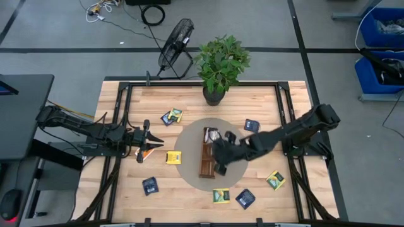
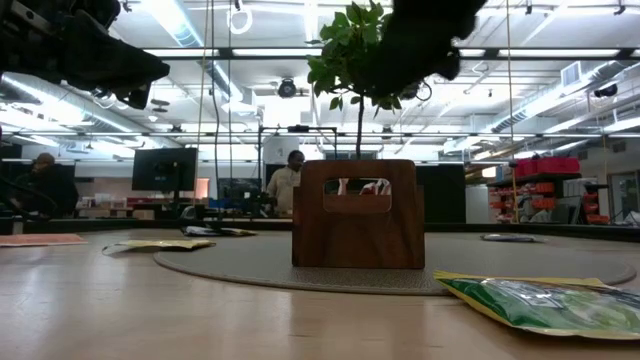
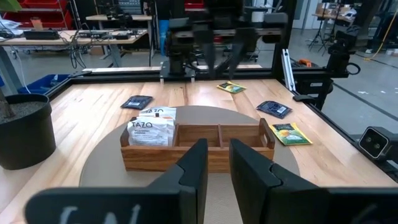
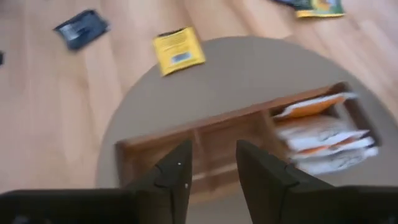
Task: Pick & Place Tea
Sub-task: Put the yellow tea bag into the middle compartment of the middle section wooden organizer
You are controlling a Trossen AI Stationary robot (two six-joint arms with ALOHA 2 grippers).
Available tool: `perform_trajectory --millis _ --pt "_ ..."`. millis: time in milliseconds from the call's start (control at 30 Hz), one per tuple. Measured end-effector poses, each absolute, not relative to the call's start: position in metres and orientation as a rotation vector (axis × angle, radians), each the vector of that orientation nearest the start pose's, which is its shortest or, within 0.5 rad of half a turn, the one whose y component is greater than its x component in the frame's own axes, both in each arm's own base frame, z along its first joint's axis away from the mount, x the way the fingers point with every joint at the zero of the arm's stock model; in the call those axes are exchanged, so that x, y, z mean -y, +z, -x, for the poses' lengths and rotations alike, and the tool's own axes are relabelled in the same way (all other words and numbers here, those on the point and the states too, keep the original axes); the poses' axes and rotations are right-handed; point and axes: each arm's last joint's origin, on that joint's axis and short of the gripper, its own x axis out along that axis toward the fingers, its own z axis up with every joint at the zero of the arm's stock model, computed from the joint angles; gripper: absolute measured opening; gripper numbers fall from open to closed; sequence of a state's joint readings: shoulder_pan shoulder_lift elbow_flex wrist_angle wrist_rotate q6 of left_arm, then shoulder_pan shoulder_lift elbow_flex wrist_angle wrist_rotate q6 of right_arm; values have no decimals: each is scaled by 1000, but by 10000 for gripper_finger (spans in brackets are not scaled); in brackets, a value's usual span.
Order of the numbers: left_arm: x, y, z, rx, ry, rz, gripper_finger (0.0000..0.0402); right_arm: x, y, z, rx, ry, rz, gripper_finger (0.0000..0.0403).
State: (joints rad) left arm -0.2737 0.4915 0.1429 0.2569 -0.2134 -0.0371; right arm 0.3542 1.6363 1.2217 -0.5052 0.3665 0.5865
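Observation:
The long wooden tray [image 1: 207,157] lies on a round grey mat [image 1: 189,169] at mid-table. White and orange tea sachets [image 4: 320,134] stand in its far end compartment. More tea sachets lie flat about the table: yellow [image 1: 173,157], navy [image 1: 150,185], green-yellow [image 1: 221,195] and others. My right gripper [image 4: 214,168] hangs above the tray's middle, slanting down, open, with nothing between its fingers. My left gripper [image 3: 217,165] is held level over the table's left part, pointing at the tray, its fingers a little apart and bare. An orange sachet [image 1: 145,153] lies beside it.
A potted plant [image 1: 216,93] stands at the table's far middle, just behind the mat. Sachets lie near the right edge [image 1: 275,180], the near edge [image 1: 245,198] and the far left of the mat [image 1: 172,116]. A black frame [image 1: 120,101] borders the table.

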Motion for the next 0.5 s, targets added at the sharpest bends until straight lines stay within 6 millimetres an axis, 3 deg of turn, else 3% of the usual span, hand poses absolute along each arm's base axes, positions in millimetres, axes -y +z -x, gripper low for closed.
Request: perform_trajectory --millis 233,500 --pt "30 192 -130 -90 -59 14 69 -139 242 -303 -858 -348 -265 132" --pt "30 192 -130 -91 -58 18 69 -173 236 -263 -872 -529 -378 132"
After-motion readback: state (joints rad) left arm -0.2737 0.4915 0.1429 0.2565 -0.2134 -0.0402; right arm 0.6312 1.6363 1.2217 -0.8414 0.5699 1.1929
